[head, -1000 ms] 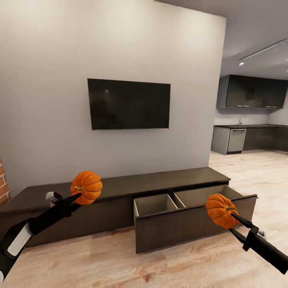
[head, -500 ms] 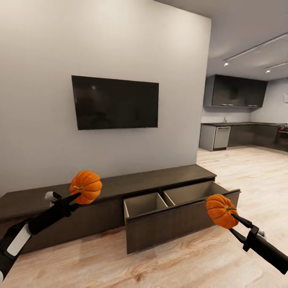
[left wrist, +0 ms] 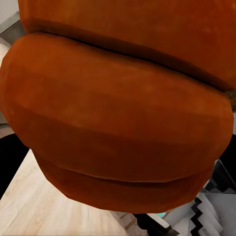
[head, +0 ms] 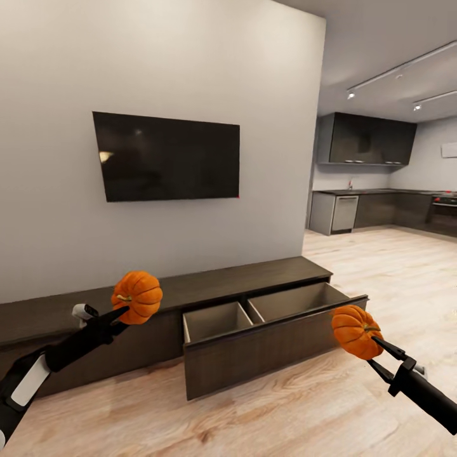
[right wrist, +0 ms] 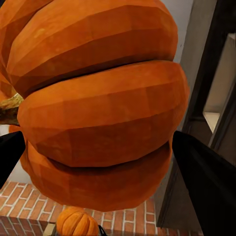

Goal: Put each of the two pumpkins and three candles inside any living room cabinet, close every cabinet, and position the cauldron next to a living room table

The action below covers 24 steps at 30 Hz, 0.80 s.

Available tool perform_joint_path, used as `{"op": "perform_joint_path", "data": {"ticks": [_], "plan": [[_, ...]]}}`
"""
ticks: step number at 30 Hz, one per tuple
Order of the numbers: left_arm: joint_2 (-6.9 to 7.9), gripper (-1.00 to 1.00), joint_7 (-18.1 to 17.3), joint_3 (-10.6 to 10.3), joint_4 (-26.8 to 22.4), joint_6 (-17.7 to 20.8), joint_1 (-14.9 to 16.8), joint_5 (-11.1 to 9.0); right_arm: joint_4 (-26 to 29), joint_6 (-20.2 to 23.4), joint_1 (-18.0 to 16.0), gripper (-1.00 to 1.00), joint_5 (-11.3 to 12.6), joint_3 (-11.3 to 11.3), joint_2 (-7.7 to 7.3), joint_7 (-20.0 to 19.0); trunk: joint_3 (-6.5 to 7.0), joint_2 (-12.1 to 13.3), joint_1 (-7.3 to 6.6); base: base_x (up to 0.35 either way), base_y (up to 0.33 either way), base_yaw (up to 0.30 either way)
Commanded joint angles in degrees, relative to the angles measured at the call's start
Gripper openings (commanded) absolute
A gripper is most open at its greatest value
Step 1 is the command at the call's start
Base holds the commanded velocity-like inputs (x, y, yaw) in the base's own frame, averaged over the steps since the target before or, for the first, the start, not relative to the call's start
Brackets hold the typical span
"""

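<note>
Carrying both pumpkins toward the cabinet [head: 254, 279]: left hand [head: 120, 312] clamped on the left pumpkin [head: 137, 296], right hand [head: 376, 343] clamped on the right pumpkin [head: 356, 331], both raised above the floor. Open drawer [head: 273, 336] pulled out between them, two pale compartments empty. Best to roll closer, square up, lower each pumpkin well inside a compartment before releasing, avoiding the drawer front.
</note>
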State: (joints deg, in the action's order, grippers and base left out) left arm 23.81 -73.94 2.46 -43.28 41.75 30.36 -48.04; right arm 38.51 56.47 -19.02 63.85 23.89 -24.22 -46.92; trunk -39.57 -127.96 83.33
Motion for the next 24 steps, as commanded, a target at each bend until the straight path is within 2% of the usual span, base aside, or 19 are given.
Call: {"op": "perform_joint_path", "data": {"ticks": [1,14,24], "plan": [[0.01,-1.0,-0.08,0.01,-0.07,0.62,0.05,-0.27,-0.03,0.31,-0.05,-1.0,-0.04,0.3,0.03,-0.19,-0.16,-0.03,-0.01,0.076,-0.276,0.0],[-0.07,-1.0,0.15,-0.01,-0.14,0.51,0.05,-0.05,-0.01,0.31,-0.05,-1.0,-0.34,0.63,0.14,0.29,-1.35,-0.03,-0.01,0.084,-0.279,0.0],[-0.08,-1.0,0.2,-0.08,-0.15,0.44,0.05,0.12,0.16,0.31,-0.05,-1.0,-0.64,0.54,0.14,0.41,-1.43,-0.03,-0.01,0.118,-0.279,0.0]]}}
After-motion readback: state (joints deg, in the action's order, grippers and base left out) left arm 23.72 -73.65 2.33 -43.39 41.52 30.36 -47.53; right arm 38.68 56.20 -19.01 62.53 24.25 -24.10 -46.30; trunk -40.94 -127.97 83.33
